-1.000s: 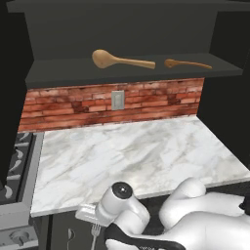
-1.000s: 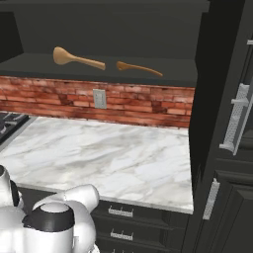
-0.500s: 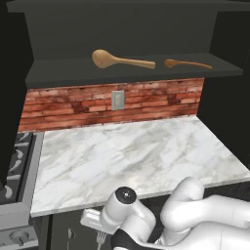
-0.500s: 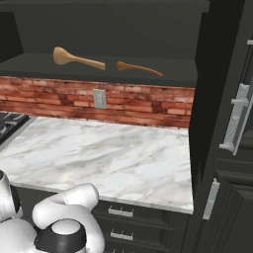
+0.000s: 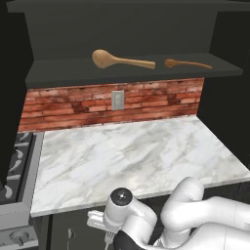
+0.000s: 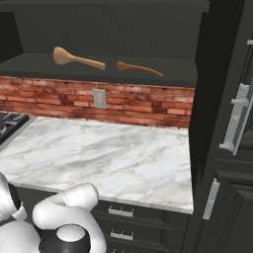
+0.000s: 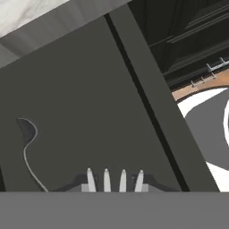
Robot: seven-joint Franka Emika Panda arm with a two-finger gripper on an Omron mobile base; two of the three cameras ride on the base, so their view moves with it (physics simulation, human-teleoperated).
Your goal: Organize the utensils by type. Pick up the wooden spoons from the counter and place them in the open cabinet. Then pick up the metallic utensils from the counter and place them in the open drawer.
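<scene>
A kitchen: marble counter (image 5: pixel 132 156), brick wall (image 5: pixel 97 105), stove top (image 5: pixel 14 166) and dark cabinets (image 6: pixel 232 148).

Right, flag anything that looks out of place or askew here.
Nothing stands out. Both wooden spoons lie flat in the open cabinet, a metal spoon lies in the open drawer, and the gripper holds the fork over it.

arm (image 5: pixel 210 219): glossy white, fat rounded links | joint cap (image 5: pixel 121 197): black disc, small pale dot at its centre | wrist: dark collar under the white shell | second black cap (image 6: pixel 64 237) in right base view | claw: fingers look dark, hard to make out
</scene>
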